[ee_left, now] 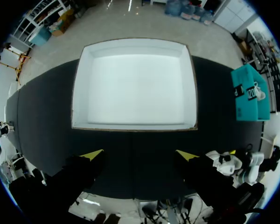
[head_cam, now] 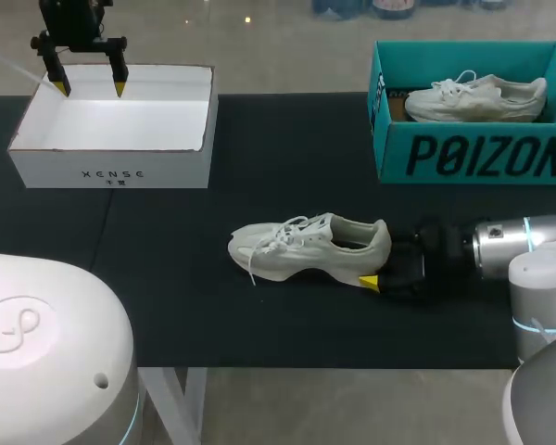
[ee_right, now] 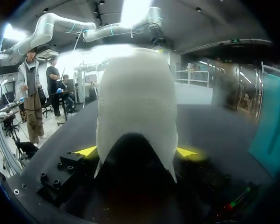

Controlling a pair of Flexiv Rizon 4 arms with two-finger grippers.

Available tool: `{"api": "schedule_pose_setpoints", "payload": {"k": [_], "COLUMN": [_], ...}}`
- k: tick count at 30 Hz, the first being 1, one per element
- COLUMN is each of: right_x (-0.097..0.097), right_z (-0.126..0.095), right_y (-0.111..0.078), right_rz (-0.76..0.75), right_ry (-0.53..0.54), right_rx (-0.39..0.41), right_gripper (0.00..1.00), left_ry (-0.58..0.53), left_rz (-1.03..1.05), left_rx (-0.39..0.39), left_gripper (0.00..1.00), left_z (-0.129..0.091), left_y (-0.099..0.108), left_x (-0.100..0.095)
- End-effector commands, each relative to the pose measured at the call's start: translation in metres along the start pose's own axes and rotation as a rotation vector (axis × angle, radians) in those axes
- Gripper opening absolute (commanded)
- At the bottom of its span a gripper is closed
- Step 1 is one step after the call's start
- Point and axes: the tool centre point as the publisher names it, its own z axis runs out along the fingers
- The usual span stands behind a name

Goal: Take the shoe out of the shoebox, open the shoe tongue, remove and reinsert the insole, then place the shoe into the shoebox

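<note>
White lace-up fabric shoe (head_cam: 306,246) was seen standing upright on its sole near the middle of the black surface (head_cam: 167,306), outside both boxes, with its toe turned toward the left arm's side and its heel toward the right arm. The heel was pinched by the right claw (ee_right: 136,151), whose two yellow tips were pressed against it from either side; in the head view only one yellow fingertip (head_cam: 369,281) could be made out, low by the sole. A teal cardboard shoebox (head_cam: 473,158) was placed at the far right corner, well apart from the shoe, and a second pale shoe (head_cam: 477,97) was held inside it, lying lengthwise. At the far left, a white open cardboard box (head_cam: 111,171) was set on the surface. The left claw (head_cam: 91,88) was held above that box's near rim, its fingers spread and nothing gripped between them.
</note>
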Motion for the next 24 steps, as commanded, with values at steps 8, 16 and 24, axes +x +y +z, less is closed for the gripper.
{"api": "schedule_pose_setpoints", "payload": {"k": [8,16,24], "right_x": [0.0024,0.0024,0.0024], "right_z": [0.0045,0.0050,0.0050], "right_y": [-0.0053,-0.0058,-0.0058], "right_rz": [0.009,0.025,0.025], "right_ry": [-0.009,-0.013,-0.013], "right_rx": [0.009,0.020,0.020], "right_gripper": [0.55,0.00,0.00], "left_ry": [-0.003,-0.003,-0.003], "left_rz": [-0.001,-0.001,-0.001], "left_rx": [0.003,0.003,0.003], "left_gripper": [1.00,1.00,1.00], "left_z": [-0.0005,-0.0005,-0.0005], "left_y": [0.0018,0.0018,0.0018], "left_x": [-0.0001,-0.0001,-0.0001]}}
